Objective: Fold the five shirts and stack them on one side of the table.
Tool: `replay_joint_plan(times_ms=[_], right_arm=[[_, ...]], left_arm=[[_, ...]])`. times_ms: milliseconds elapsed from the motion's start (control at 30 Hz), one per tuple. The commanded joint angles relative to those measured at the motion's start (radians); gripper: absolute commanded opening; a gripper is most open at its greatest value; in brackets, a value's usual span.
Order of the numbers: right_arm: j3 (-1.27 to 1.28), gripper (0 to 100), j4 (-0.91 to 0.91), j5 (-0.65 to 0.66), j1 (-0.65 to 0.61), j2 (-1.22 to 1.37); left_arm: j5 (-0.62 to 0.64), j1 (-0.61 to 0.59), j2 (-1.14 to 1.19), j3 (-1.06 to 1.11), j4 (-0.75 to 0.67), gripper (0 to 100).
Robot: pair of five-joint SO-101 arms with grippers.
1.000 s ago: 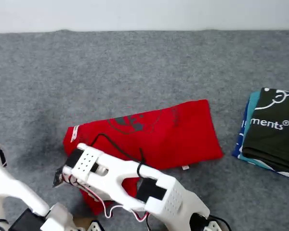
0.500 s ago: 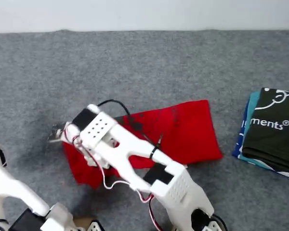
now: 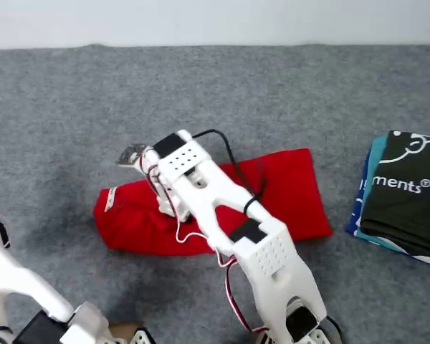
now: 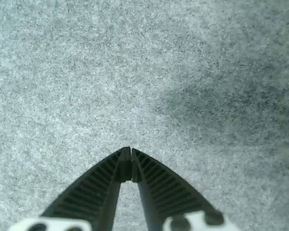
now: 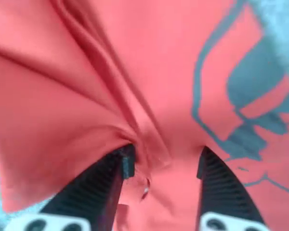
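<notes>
Red shirt (image 3: 287, 193) is lying soft and limp, likely bunching, best pinched at an edge; right jaws are standing spread over it, left jaws pressing together

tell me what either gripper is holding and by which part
Nothing: the right gripper is open over a crease of the red shirt; the left gripper is shut, empty.
</notes>
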Motion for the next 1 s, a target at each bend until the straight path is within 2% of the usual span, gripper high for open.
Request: replay_joint_plan(times_ms=[0,133,300,467,633,800,967], right_arm=[[-0.126,22.1,0.062,-0.011,0.002,-0.027],[-0.281,22.1,0.173,-0.011,-0.036,-0.036],[-0.35,22.0,0.173,-0.011,-0.064,-0.119],[-0.304,20.2,0.174,-0.011,-0.116,-0.228],[-0.158,0.2,0.174,-0.009,-0.168,-0.329],[-0.066,1.0,0.171,-0.012,-0.206,-0.357],[-0.069,0.9,0.163,-0.011,-0.257,-0.266]], left_arm=[[-0.005,-0.005,-0.035,-0.005,0.009,1],[-0.005,-0.005,-0.035,-0.005,0.009,1],[-0.005,-0.005,-0.035,-0.005,0.009,1],[-0.005,-0.005,-0.035,-0.005,0.015,1],[-0.005,-0.006,-0.035,-0.005,0.037,1],[-0.003,-0.002,-0.035,-0.004,0.032,1],[-0.002,0.0,-0.028,-0.004,0.031,1]])
